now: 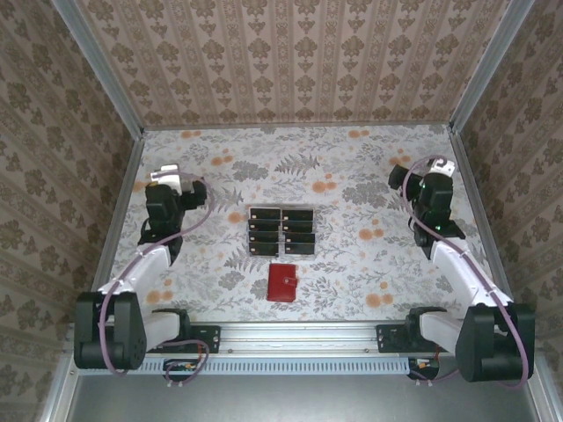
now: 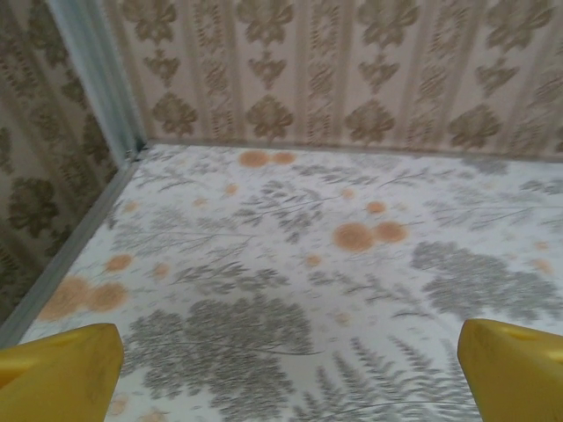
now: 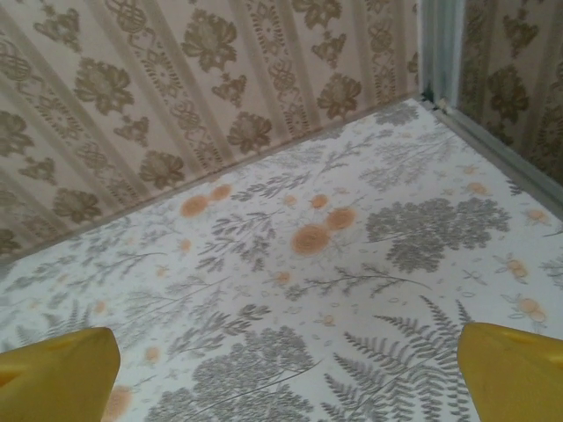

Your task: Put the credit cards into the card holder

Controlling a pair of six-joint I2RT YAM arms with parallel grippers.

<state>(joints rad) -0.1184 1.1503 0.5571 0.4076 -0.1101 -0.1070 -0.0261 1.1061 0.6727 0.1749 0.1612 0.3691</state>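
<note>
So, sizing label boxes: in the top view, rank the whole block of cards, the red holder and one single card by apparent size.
Largest: the block of credit cards.
Then the card holder.
Smallest: a single card.

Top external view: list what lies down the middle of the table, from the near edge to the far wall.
Silver metal rail along the near edge → small red leather-like folding wallet → block of flat black rectangular cards → damask-patterned back wall.

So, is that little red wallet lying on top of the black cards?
No, the red wallet lies apart from the black cards, on their near side with a gap between.
</note>
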